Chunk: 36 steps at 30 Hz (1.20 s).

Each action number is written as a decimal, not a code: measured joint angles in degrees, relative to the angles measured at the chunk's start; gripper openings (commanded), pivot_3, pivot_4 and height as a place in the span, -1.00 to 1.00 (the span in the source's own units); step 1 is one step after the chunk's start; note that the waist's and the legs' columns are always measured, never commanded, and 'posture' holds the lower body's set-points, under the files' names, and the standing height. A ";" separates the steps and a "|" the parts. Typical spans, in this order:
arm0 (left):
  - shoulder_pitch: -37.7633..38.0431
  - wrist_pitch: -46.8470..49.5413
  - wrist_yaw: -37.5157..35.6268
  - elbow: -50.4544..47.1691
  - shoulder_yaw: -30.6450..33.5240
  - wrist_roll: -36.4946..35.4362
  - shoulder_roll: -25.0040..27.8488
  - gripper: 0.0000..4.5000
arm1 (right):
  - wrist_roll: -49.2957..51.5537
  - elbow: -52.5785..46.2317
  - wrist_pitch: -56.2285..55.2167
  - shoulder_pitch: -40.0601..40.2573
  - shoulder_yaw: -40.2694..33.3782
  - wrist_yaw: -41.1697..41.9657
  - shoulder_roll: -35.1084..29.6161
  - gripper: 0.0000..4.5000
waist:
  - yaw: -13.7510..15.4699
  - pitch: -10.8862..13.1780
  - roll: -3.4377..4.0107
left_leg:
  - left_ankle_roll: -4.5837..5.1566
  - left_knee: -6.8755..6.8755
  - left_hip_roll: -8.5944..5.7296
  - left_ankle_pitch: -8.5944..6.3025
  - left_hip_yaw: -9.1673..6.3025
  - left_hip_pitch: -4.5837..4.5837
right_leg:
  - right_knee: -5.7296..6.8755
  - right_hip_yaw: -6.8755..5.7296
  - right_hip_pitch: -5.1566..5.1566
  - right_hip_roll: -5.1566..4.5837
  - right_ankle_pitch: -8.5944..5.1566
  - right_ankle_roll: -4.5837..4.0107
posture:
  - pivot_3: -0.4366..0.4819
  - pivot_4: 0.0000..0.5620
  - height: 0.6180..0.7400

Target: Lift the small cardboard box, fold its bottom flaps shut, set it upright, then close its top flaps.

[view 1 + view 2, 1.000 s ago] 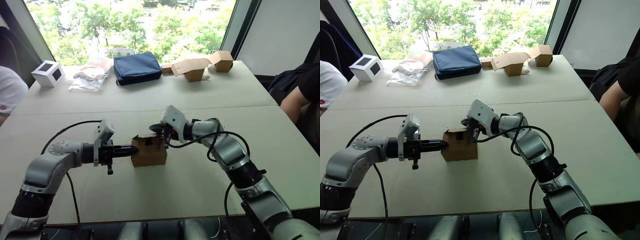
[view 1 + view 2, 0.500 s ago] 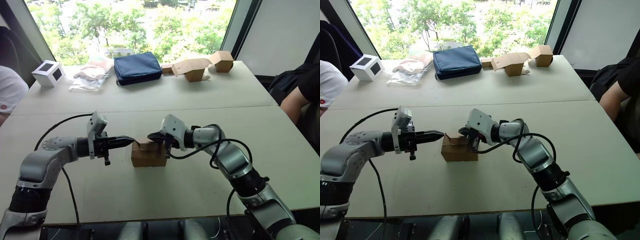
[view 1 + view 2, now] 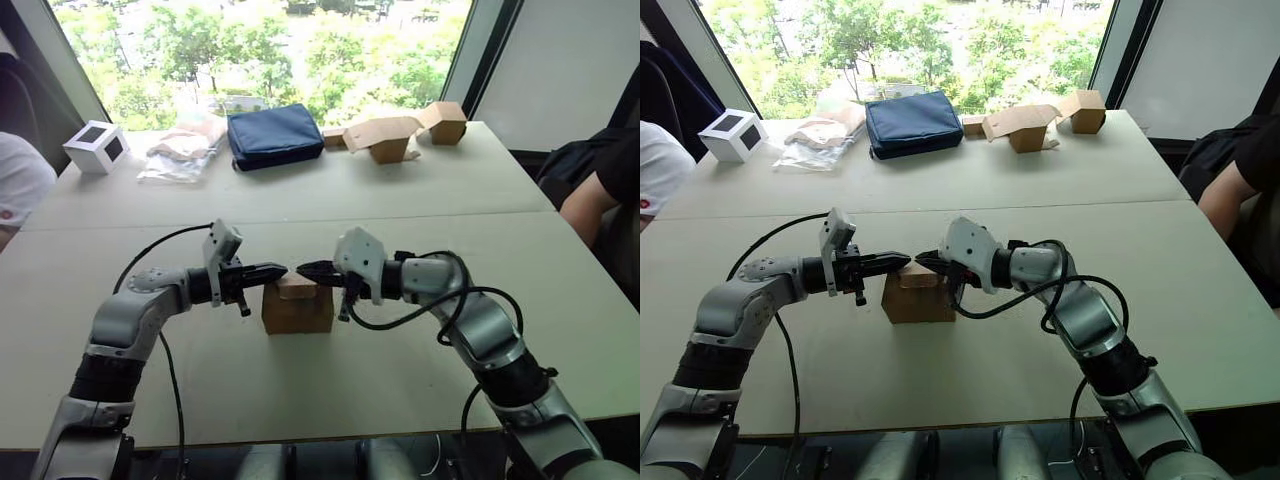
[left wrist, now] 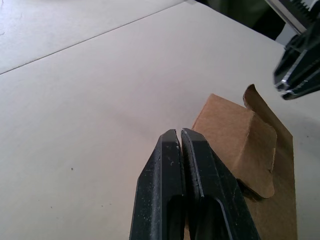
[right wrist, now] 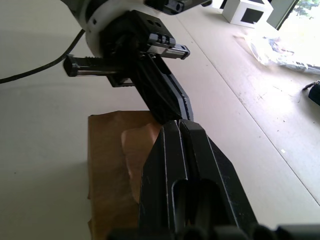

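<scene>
Your small cardboard box [image 3: 297, 306] sits upright mid-table [image 3: 400, 190], top flaps [image 4: 240, 137] half down. Left gripper [image 3: 280, 270] and right gripper [image 3: 303, 269] both clenched empty, tips nearly meeting above it. Risk: tips collide or push the box sideways, tongue buckles. Blue pouch [image 3: 274, 135], white cube [image 3: 96, 146], spare boxes [image 3: 400, 130] well apart, nothing blocking.
</scene>
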 measured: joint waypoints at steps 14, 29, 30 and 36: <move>0.00 0.34 0.24 -0.07 -0.17 -0.08 -0.30 -0.96 | -4.56 0.13 -1.37 1.91 5.12 -0.01 -1.22 -1.00 | 0.04 0.00 0.00 | 0.00 0.01 0.00 0.00 0.00 0.01 | 0.00 -0.01 0.01 0.01 0.00 0.00 | -0.05 -0.47 1.00; 0.00 2.52 1.29 -0.78 0.33 -2.48 -0.74 -0.96 | -9.96 3.23 -6.70 1.84 7.07 0.44 -1.21 -1.00 | 0.01 0.00 0.00 | 0.00 0.01 0.00 0.00 0.00 0.04 | 0.00 -0.01 0.03 0.01 0.00 0.00 | -0.05 -0.47 1.00; 0.01 2.66 1.29 -0.78 0.33 -2.59 -0.75 -0.96 | -10.29 3.60 -7.13 1.72 7.20 0.38 -1.21 -1.00 | 0.00 0.00 0.00 | 0.00 0.01 0.00 0.00 0.00 0.04 | 0.00 -0.01 0.03 0.02 0.00 0.00 | -0.05 -0.47 1.00; 0.05 3.01 1.29 -0.98 0.32 -3.08 -0.74 -0.96 | -13.93 6.26 -10.61 0.31 8.09 -0.77 -1.11 -1.00 | 0.14 0.00 -0.01 | 0.00 0.00 0.00 0.00 -0.02 0.29 | -0.04 -0.03 0.32 0.01 0.00 0.00 | -0.05 -0.47 1.00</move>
